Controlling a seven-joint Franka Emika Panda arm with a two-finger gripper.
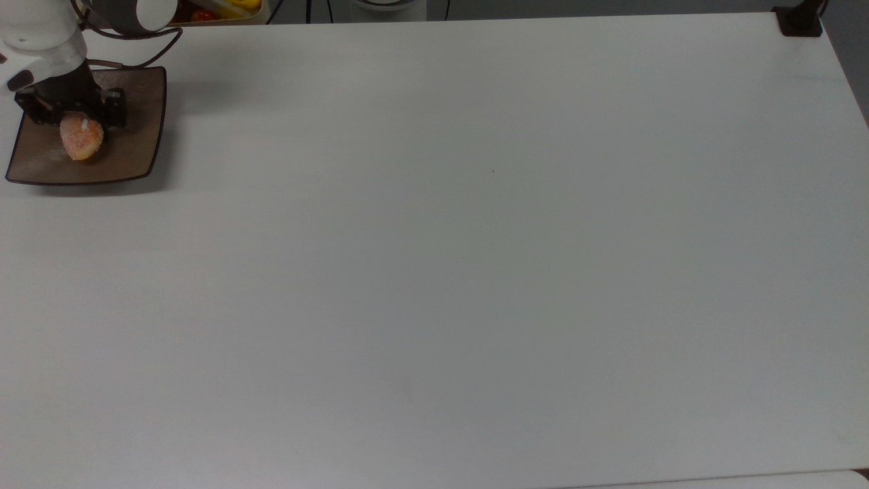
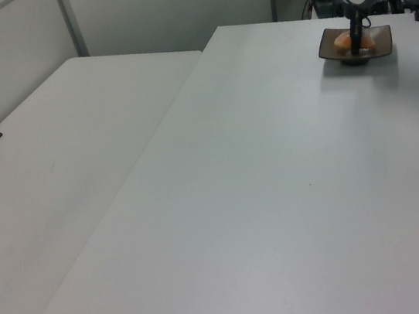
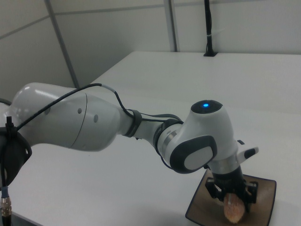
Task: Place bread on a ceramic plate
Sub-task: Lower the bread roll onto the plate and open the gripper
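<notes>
My hand (image 1: 76, 121) is down over the ceramic plate (image 1: 132, 146), which sits at the far left corner of the worktop (image 1: 475, 258) as the top view shows it. The bread (image 1: 82, 138) is between my two dark fingers (image 1: 114, 112), one on each side of its upper end, and I am releasing it: in the top view the fingers are opening around the roll, and in the right view (image 3: 233, 200) they stand at the top of the bread (image 3: 233, 208) on both sides. The roll lies lengthwise between my opening fingers, its lower end toward the near part of the plate in the top view, with its short white stripe near the fingers. Whether the bread's underside already touches the plate's surface I cannot tell; it lies within the plate's outline, toward the top view's left half of it.

In the left view the plate (image 2: 379, 44) stands near the worktop's far right corner, with my hand (image 2: 354, 37) upright over it and the bread (image 2: 343, 41) a small orange patch beside the fingers. In the right view my white arm (image 3: 117, 125) reaches across the worktop and bends down to the plate (image 3: 265, 197) at the lower right.

A container of coloured items (image 1: 217, 9) sits just beyond the worktop's far edge near the plate in the top view, and a black clamp (image 1: 800, 22) grips the far right corner.
</notes>
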